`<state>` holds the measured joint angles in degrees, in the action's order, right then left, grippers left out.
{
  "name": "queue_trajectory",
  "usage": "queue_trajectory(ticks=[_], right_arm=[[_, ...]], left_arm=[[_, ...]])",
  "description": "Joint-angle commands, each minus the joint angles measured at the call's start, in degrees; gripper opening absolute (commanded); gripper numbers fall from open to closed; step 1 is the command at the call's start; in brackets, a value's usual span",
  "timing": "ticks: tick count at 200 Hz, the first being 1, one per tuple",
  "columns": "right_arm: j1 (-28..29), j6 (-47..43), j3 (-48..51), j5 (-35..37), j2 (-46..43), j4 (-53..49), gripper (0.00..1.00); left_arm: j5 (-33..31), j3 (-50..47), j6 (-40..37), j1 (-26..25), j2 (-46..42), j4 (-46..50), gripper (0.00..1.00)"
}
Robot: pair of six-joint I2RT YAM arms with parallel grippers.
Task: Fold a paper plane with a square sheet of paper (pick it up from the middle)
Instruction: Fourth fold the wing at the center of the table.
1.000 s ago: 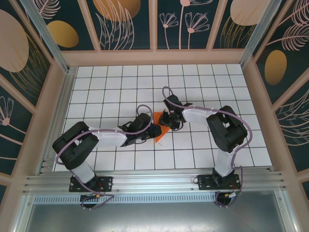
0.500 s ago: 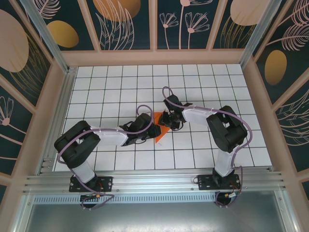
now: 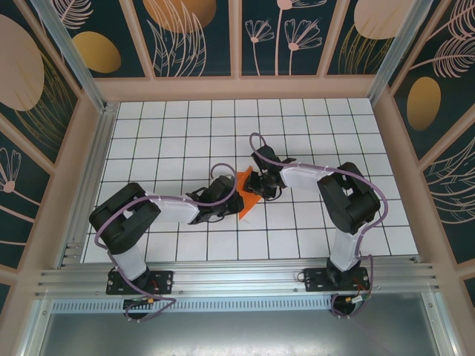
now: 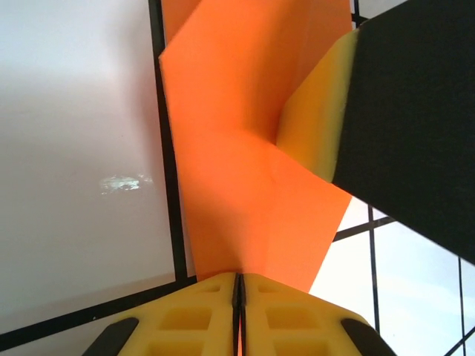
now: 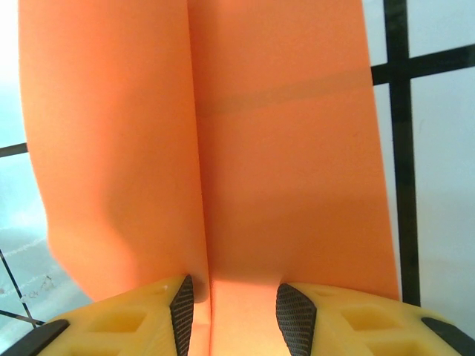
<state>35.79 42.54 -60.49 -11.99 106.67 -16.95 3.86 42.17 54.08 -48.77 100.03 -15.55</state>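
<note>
Paper: the folded orange sheet of paper (image 3: 248, 193) lies creased and layered near the middle of the white grid table (image 3: 171, 133), between the two grippers.
Left gripper: the left gripper (image 4: 238, 285) has its yellow pads pressed together on the paper's near edge (the left wrist view shows them meeting at a thin seam).
Right gripper: the right gripper (image 5: 234, 300) holds its pads apart with orange paper filling the gap; whether they pinch it, I cannot tell.
Top view: both arms reach inward and their tips meet at the paper; the finger spacing is too small to read.
Left wrist view: one yellow pad (image 4: 315, 111) of the right gripper touches the paper, which bends around it.
Right wrist view: a long crease runs up the paper from between the pads, and a grid line shows through as a darker band.
</note>
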Motion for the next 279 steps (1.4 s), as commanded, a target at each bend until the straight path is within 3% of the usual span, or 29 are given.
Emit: queue_trajectory(ticks=[1,49,79,157,194,279], right_arm=[[-0.92,-0.53,5.28,10.67,7.81,-6.38,0.44],[-0.15,-0.65,3.96,14.54,8.87,-8.57,0.46],[0.06,-1.56,3.85,13.06,7.08,-6.92,0.44],[-1.06,-7.00,5.02,-3.33,-9.03,6.27,0.32],[-1.82,-8.23,7.41,-11.04,-8.20,11.18,0.16],[-2.47,-8.44,8.65,-18.68,-4.50,15.63,0.11]], left_arm=[[-1.50,1.02,-0.75,-0.36,1.37,2.22,0.12],[-1.16,1.55,-1.36,-0.27,2.24,2.60,0.10],[-0.88,1.78,-1.22,-0.09,2.72,2.91,0.07],[-0.32,0.90,-1.19,0.08,3.06,3.05,0.02],[-0.01,0.98,-1.40,0.08,3.16,3.00,0.01],[0.32,0.67,-1.17,0.16,2.60,2.64,0.00]])
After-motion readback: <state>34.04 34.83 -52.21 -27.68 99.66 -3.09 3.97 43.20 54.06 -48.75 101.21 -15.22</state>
